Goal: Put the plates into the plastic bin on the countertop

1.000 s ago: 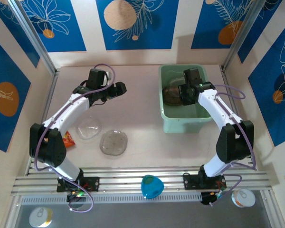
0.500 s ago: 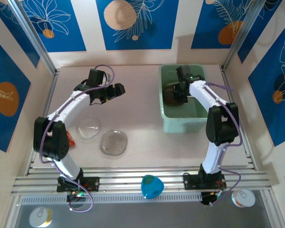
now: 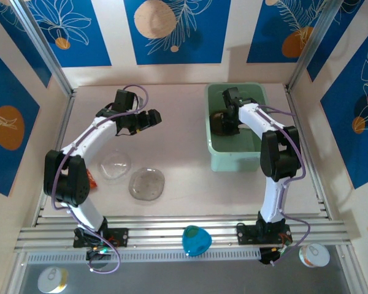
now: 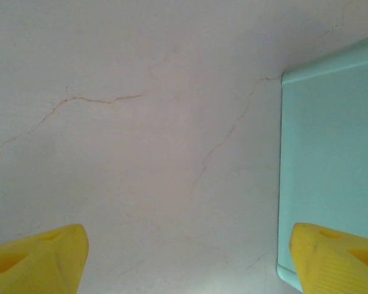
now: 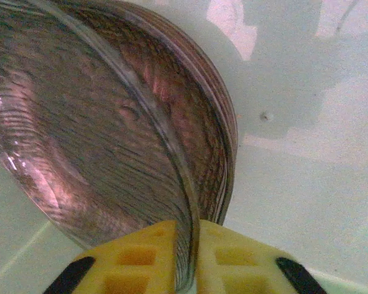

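Right wrist: right fingers (image 5: 233, 260) clamp a brownish plate (image 5: 98, 135) in the bin (image 5: 300, 177); left fingers (image 4: 43, 257) spread, empty.

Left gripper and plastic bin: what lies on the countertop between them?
Nothing. In the top view the countertop is bare between the left gripper and the plastic bin; the left wrist view agrees.

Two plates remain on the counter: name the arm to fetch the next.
Left. The left claw hangs open on the side with the loose plates; the right claw is in the bin, shut on a plate.
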Controlling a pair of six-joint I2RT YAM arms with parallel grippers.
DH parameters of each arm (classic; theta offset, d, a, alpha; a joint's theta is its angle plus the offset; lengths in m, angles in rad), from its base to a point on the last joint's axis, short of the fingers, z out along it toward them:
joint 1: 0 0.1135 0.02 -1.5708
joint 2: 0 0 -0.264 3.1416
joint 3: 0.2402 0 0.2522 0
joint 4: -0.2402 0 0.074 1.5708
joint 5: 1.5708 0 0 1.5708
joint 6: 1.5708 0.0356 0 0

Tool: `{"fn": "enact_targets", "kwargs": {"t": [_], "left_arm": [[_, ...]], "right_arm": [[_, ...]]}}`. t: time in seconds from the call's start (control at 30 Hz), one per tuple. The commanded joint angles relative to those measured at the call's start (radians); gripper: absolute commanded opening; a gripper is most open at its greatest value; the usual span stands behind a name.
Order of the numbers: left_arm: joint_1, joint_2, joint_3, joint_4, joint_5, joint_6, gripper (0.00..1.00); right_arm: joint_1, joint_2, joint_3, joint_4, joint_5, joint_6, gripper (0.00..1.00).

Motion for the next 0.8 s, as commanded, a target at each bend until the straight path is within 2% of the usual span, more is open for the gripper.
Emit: {"fn": "enact_targets", "kwargs": {"t": [0.0,0.07,0.13,0.3,0.33,0.37,0.43,0.47,0.5,0.67,0.77], "left_arm": [[0.012,-0.011,0.028,-0.033,0.015,0.007,0.85],[0.012,-0.017,0.029,-0.043,0.014,0.006,0.85],[0.012,-0.031,0.027,-0.052,0.009,0.005,0.85],[0.012,-0.087,0.002,-0.078,-0.026,0.011,0.86],[0.011,-0.1,-0.001,-0.093,-0.034,0.015,0.86],[0.012,-0.115,-0.003,-0.11,-0.044,0.022,0.86],[0.012,-0.144,-0.011,-0.142,-0.062,0.033,0.86],[0.011,-0.161,-0.015,-0.167,-0.07,0.041,0.86],[0.012,-0.175,-0.018,-0.191,-0.078,0.051,0.86],[0.012,-0.259,-0.052,-0.374,-0.134,0.135,0.82],[0.011,-0.318,-0.114,-0.448,-0.126,0.173,0.73]], "right_arm": [[0.007,-0.003,0.01,0.01,0.037,0.016,0.35],[0.006,-0.005,0.018,0.01,0.026,0.005,0.48],[0.003,-0.012,0.028,0.004,0.02,-0.01,0.58],[0.006,-0.06,0.042,-0.015,0.028,-0.06,0.76],[0.009,-0.074,0.045,-0.023,0.034,-0.067,0.78],[0.009,-0.089,0.043,-0.022,0.039,-0.083,0.85],[0.015,-0.118,0.041,-0.036,0.05,-0.098,0.92],[0.017,-0.135,0.035,-0.039,0.053,-0.105,0.92],[0.019,-0.152,0.029,-0.047,0.054,-0.101,0.98],[0.032,-0.293,-0.053,-0.01,0.055,-0.141,1.0],[0.045,-0.376,-0.09,0.01,0.057,-0.206,1.0]]}}
